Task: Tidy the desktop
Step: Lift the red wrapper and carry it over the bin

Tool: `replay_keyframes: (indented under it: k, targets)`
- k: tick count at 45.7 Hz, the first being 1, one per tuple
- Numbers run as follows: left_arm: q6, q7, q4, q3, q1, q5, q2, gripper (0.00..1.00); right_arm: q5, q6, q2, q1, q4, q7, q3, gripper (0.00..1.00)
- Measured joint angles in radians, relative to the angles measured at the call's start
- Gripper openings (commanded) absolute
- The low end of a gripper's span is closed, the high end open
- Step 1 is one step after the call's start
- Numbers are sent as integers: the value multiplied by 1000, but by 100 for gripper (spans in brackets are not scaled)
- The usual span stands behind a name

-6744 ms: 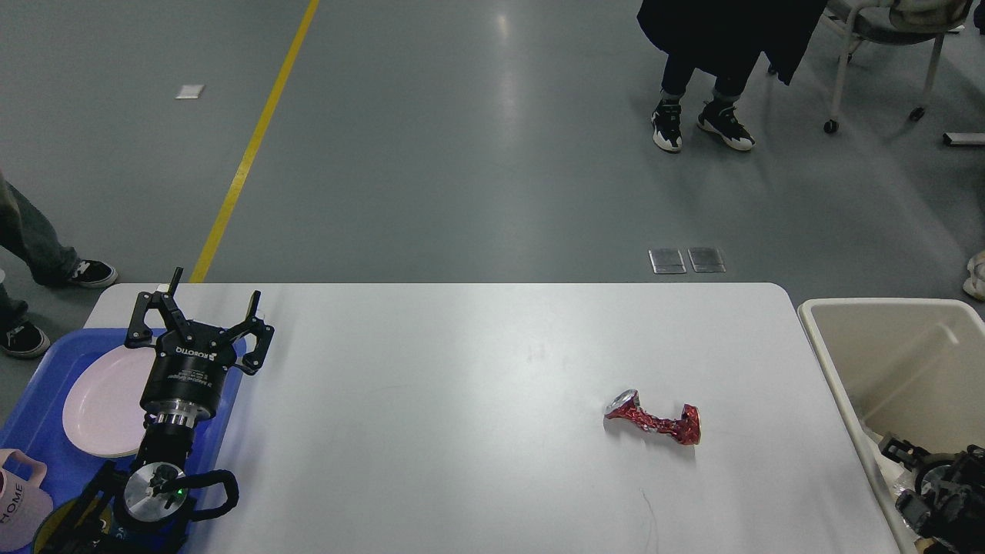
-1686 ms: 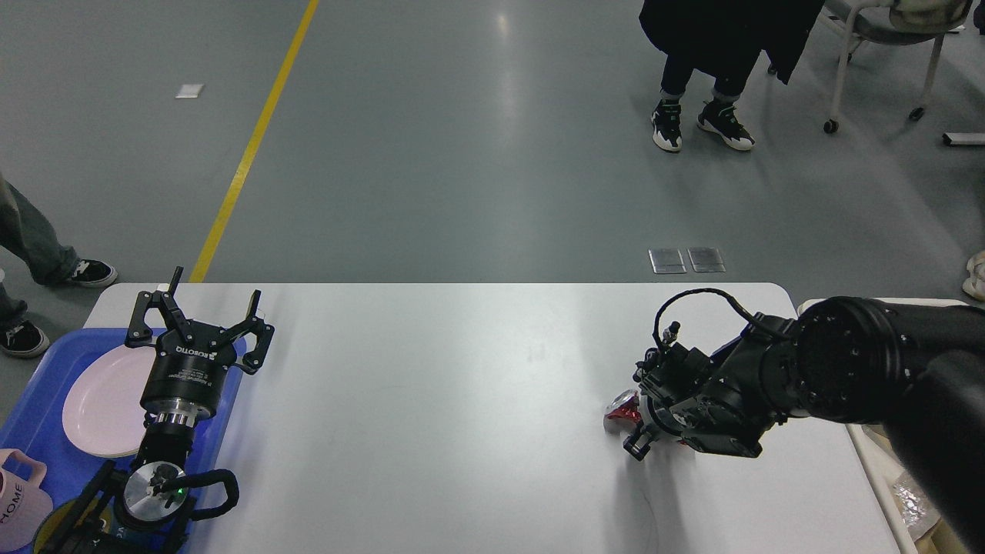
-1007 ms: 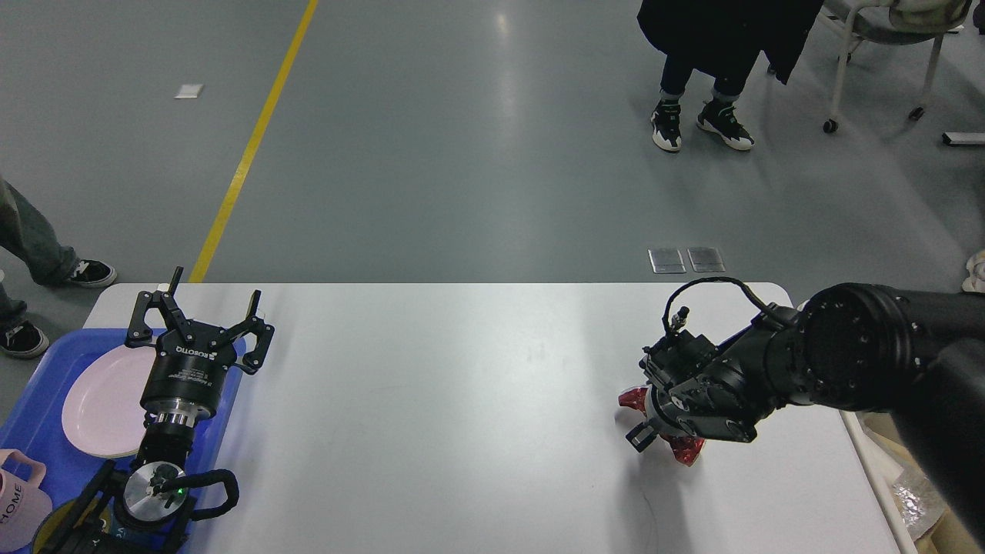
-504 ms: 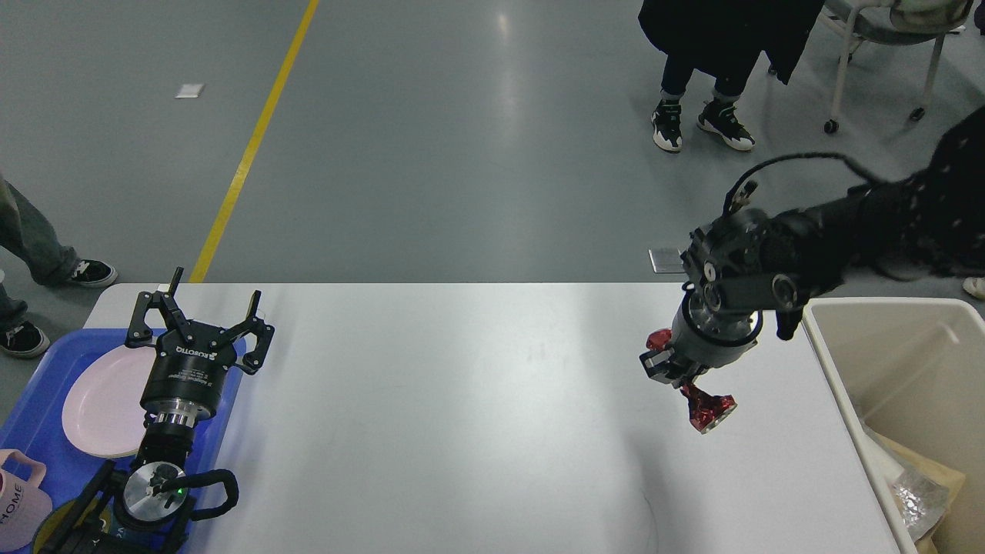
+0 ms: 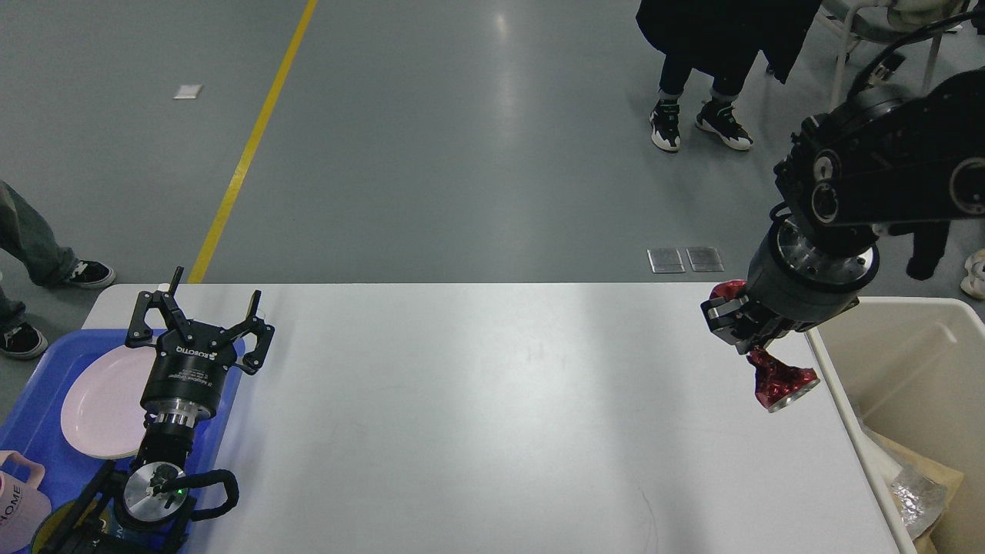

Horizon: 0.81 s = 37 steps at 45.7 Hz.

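Below me, the desktop [image 5: 462,415] spreads wide and white with rounded corners, its matte surface bare across the middle and catching a soft band of light. Beyond its far edge lies a grey floor [image 5: 431,138] crossed by a yellow line [image 5: 250,146], where a person in dark clothes and black-and-white sneakers [image 5: 696,127] stands near a wheeled chair [image 5: 854,31]. At the left end a blue tray [image 5: 31,423] overlaps the tabletop and carries a pale pink plate [image 5: 100,400] and a pink mug [image 5: 19,512]. At the right end a beige bin [image 5: 908,369] sits just beside the table with crumpled rubbish in its bottom. My left gripper [image 5: 200,312] points level forward over the tray's edge, its two fingers spread apart and holding nothing. My right arm comes in high from the right, wrist turned downward, and my right gripper [image 5: 742,335] hangs in the air above the table's right end, close to the bin's rim. Its fingers are pressed onto a crushed red can [image 5: 777,377], which dangles tilted below them, clear of the surface, its silver end facing down toward me.
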<state>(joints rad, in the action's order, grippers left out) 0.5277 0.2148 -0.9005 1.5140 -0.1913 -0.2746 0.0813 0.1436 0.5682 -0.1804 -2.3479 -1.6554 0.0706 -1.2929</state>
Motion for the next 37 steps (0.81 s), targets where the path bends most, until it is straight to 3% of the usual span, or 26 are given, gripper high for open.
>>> replay_keyframes:
  k: [3,10,14,26,37]
  targets:
    - [0,0,0,0,0,0,0,96,-9,-4,-2,-5,-1,-18,-33,0]
    - [0,0,0,0,0,0,0,96,-17,-6,-4,-27,-1,-111,-102,0]
    - [0,1,0,0,0,0,0,96,-19,-4,-5,-34,0,-134,-127,0]
    - [0,2,0,0,1,0,0,96,-47,-6,-87,-8,49,-139,-196,0]
    - [0,2,0,0,1,1,0,96,-60,-13,-345,252,343,-137,-250,0]
